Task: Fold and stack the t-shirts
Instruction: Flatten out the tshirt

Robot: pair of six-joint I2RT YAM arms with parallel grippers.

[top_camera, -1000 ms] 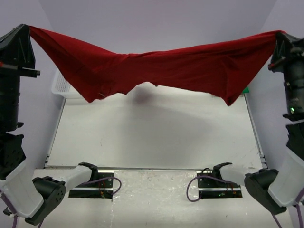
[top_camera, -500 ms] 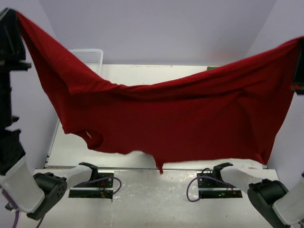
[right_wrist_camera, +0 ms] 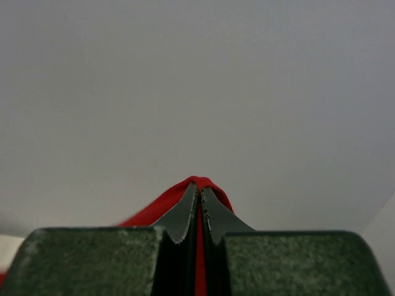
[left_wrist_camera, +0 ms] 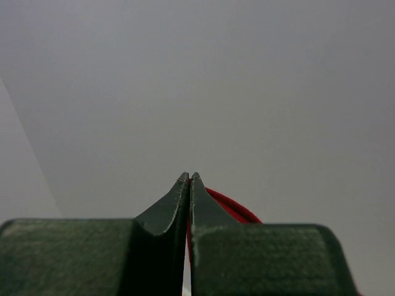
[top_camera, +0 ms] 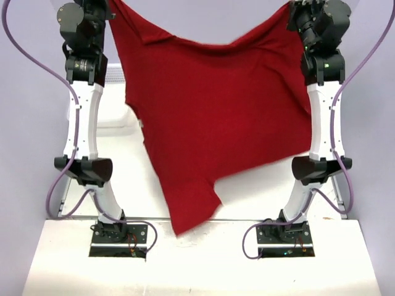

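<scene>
A dark red t-shirt (top_camera: 216, 111) hangs in the air between my two raised arms. Its lower end droops toward the table's near edge. My left gripper (top_camera: 110, 6) is shut on the shirt's upper left edge at the top of the top view. In the left wrist view its jaws (left_wrist_camera: 189, 177) meet, with red cloth (left_wrist_camera: 231, 206) bulging out on the right. My right gripper (top_camera: 296, 8) is shut on the upper right edge. The right wrist view shows red cloth (right_wrist_camera: 154, 213) wrapped over its closed tips (right_wrist_camera: 199, 187). Other t-shirts are hidden or out of view.
A white mesh basket (top_camera: 115, 92) sits at the back left, partly behind the left arm and the shirt. The white table (top_camera: 259, 185) shows below the hanging cloth. Both arms stand tall and upright over their bases (top_camera: 120, 237), (top_camera: 281, 237).
Both arms have swung in from the sides and come down. The shirt, earlier stretched wide and high, now hangs lower and longer between the grippers.
</scene>
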